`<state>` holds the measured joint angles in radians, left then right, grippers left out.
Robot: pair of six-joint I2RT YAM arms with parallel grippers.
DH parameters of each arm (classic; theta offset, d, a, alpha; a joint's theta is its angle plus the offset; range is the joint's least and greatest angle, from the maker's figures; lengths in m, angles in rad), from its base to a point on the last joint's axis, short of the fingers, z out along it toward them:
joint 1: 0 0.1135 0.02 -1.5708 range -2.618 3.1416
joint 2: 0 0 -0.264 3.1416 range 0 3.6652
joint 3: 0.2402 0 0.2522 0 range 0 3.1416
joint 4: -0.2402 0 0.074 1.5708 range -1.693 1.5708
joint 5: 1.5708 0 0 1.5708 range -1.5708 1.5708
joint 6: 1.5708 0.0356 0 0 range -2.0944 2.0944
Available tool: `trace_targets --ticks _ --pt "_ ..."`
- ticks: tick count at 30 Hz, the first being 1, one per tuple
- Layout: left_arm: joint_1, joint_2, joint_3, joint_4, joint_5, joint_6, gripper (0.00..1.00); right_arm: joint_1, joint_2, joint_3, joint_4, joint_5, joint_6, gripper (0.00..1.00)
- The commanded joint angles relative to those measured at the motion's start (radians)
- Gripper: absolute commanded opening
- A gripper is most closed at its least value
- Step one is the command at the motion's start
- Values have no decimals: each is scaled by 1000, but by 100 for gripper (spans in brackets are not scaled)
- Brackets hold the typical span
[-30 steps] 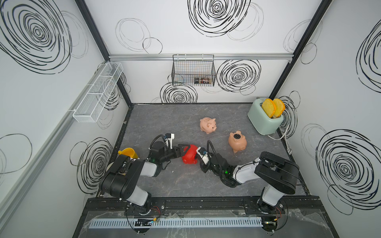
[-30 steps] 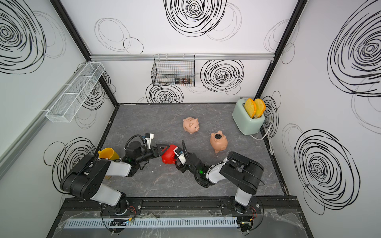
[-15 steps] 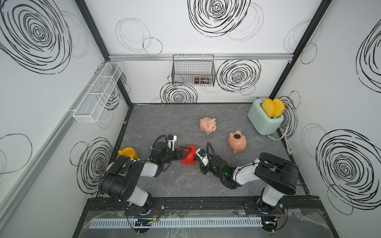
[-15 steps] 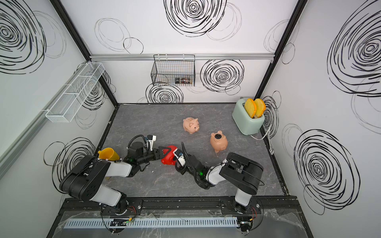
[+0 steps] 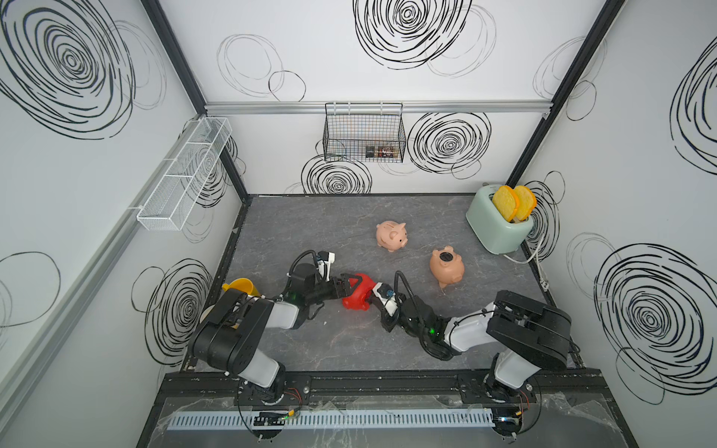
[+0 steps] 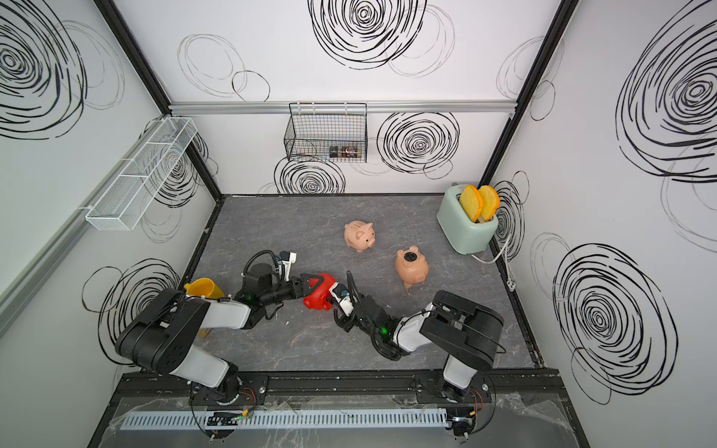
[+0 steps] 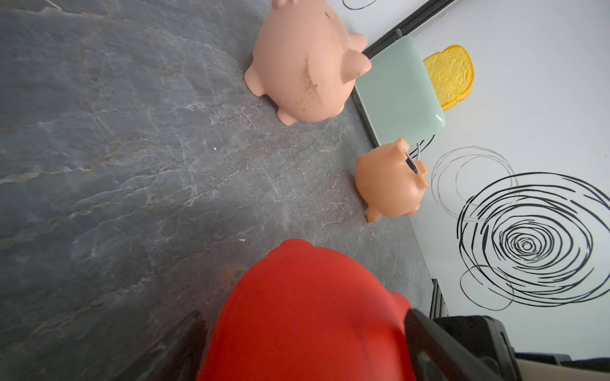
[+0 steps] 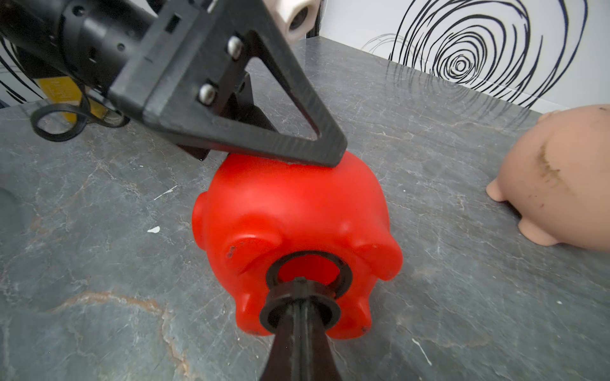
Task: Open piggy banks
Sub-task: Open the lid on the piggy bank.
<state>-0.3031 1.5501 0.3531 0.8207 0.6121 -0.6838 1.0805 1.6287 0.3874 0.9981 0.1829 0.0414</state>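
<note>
Counted on the grey table (image 5: 310, 232): three piggy banks. Lying on its side near the front edge, between the two grippers: the red piggy bank (image 5: 357, 296). Clasped across the body by the left gripper (image 5: 351, 286), jaws spread wide, one finger (image 8: 264, 140) pressing on top of it. Right gripper (image 8: 300, 290) clenched tight on one black round plug (image 8: 298, 311), just at the belly hole; fully out or not, impossible to tell. Standing on its feet further back: the pale pink piggy bank (image 5: 392, 236). Near it, turned belly up with its own black plug in place: the peach-tan piggy bank (image 5: 446, 267). Also counted: one mint toaster (image 5: 494, 229) holding two toast slices (image 5: 504, 201), one yellow cup (image 5: 240, 288), two wire baskets on the walls, one black (image 5: 364, 134), one white (image 5: 182, 178).
</note>
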Motion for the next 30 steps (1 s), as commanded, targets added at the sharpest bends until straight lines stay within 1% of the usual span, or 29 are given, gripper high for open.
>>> trace_targets --ticks 1,3,5,7,10,12,13,15,16,19,23,25,26,28,30 --pt "-4 22 3 -51 -25 28 96 9 -65 0 -28 -21 6 0" --pt "-5 19 8 -70 -35 38 96 10 -104 1 -90 -45 28 0" --pt "-6 15 14 -85 -41 46 96 10 -145 -5 -130 -36 84 0" --pt "-6 7 15 -99 -51 54 96 10 -190 7 -221 -31 130 0" --pt "-9 -5 18 -120 -67 65 96 10 -263 50 -417 6 232 0" --pt "-11 -10 21 -129 -76 70 96 10 -301 100 -593 53 303 0" --pt "-11 -9 23 -132 -78 72 96 10 -311 128 -690 85 341 0" --pt "-16 -7 25 -131 -80 72 96 10 -319 196 -904 183 469 0" --pt "-18 -5 26 -131 -81 72 96 9 -323 218 -980 209 510 0" --pt "-24 -5 30 -139 -89 75 96 9 -340 273 -1137 189 560 0" --pt "-30 -8 33 -154 -101 78 96 -18 -344 347 -1329 196 738 0" --pt "-35 -13 36 -165 -108 81 96 -35 -336 382 -1396 192 778 0" --pt "-38 -15 38 -171 -115 85 96 -46 -331 403 -1432 179 783 0" --pt "-44 -25 41 -185 -128 91 96 -75 -318 434 -1473 123 731 0" --pt "-51 -36 43 -200 -143 99 96 -108 -306 461 -1526 79 720 0"
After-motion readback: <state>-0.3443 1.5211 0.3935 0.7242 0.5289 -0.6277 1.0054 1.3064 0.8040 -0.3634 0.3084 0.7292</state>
